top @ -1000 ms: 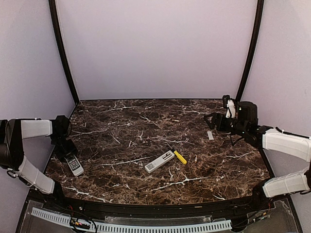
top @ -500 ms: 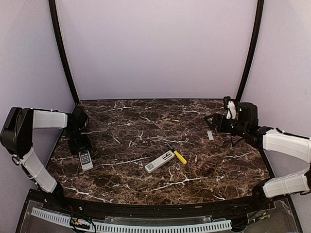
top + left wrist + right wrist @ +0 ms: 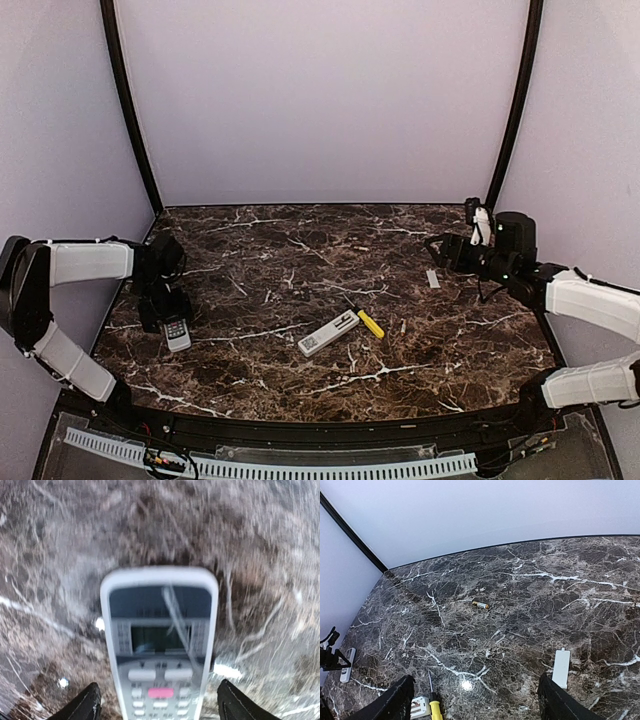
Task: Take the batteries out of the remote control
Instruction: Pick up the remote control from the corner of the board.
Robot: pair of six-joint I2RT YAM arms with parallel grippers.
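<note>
A grey remote control (image 3: pixel 177 333) with a small screen and a red button lies face up on the marble at the left, and it fills the left wrist view (image 3: pixel 160 630). My left gripper (image 3: pixel 165 312) is open and straddles its button end (image 3: pixel 159 695), with both fingertips just off its sides. A second white remote (image 3: pixel 328 333) lies in the middle of the table. One of the batteries (image 3: pixel 480 604), small and gold-and-dark, lies loose on the marble. My right gripper (image 3: pixel 435 250) hangs open and empty above the right side (image 3: pixel 475 690).
A yellow-handled screwdriver (image 3: pixel 368 321) lies beside the white remote. A white battery cover (image 3: pixel 433 278) lies flat under my right gripper (image 3: pixel 561 667). Purple walls close in the back and both sides, with black posts at the back corners.
My left arm has carried the grey remote from the table's left edge inward to the right. Its jaws have since widened off the remote. The right arm has barely moved.
</note>
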